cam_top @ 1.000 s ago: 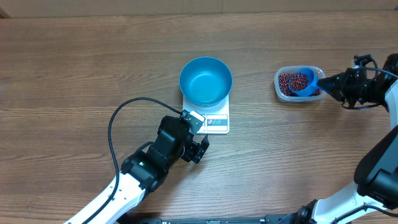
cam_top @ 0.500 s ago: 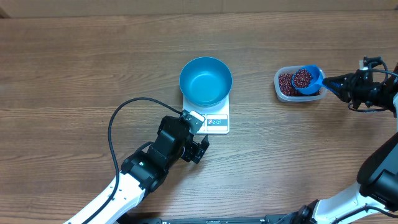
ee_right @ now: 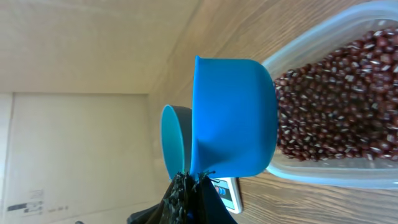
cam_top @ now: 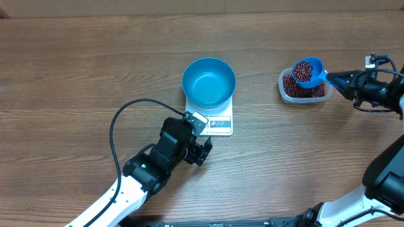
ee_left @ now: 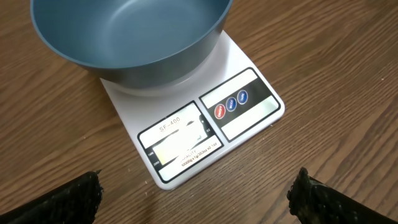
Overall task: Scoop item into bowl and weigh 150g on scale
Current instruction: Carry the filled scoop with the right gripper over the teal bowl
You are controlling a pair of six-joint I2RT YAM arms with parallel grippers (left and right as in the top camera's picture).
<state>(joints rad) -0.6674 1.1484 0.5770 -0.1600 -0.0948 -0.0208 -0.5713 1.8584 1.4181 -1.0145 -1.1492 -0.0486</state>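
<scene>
Overhead, empty bowl (cam_top: 209,82) on scale (cam_top: 218,124), left gripper (cam_top: 201,149) near scale, fingers wide apart, right gripper (cam_top: 342,81) clamped on scoop (cam_top: 320,74) full of beans (cam_top: 304,70) over tub (cam_top: 281,85), left wrist, bowl sits on scale, right wrist, scoop above beans in tub

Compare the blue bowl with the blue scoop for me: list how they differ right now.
The bowl is empty; the scoop is heaped with beans. The bowl sits on the scale, while the scoop is held by the right gripper over the tub's edge. The bowl is much larger and has no handle; the scoop is small with a handle. Both are round and blue, the scoop brighter.
</scene>
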